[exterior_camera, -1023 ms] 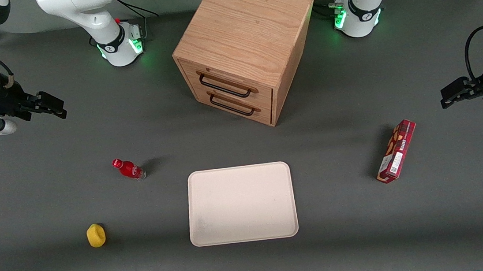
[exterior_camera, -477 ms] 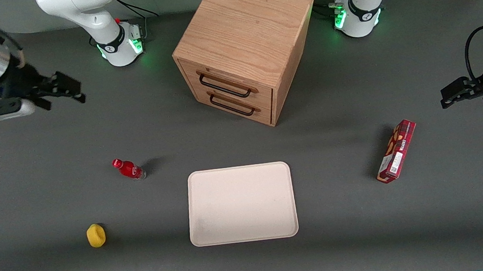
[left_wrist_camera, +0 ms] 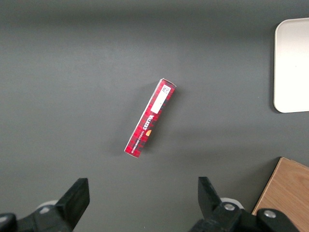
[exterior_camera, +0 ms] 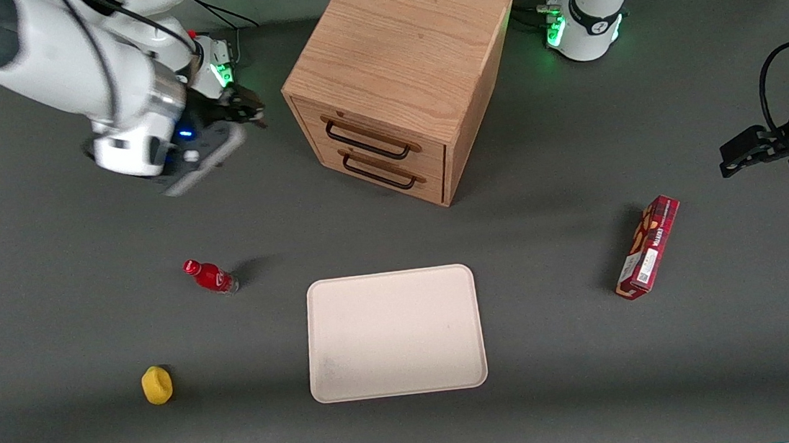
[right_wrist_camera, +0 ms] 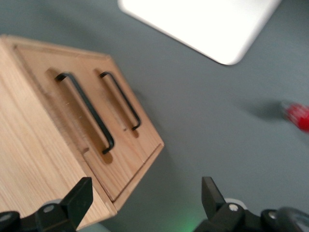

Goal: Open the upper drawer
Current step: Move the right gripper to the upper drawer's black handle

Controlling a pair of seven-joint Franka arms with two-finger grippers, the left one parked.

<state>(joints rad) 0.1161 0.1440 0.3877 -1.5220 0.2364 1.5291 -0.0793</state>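
Tool (exterior_camera: 248, 111) spread wide, at 9 o'clock of cabinet (exterior_camera: 400, 69). Upper drawer (exterior_camera: 376, 138) shut; advise centring fingers squarely on its handle (right_wrist_camera: 86, 110).

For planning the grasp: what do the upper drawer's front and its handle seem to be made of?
The upper drawer front looks like light oak wood or veneer, matte, with visible grain. Its handle seems thin black metal, judging by its slim bent-bar shape, though coated plastic is possible. The gripper, open, hovers beside the cabinet, not touching it.
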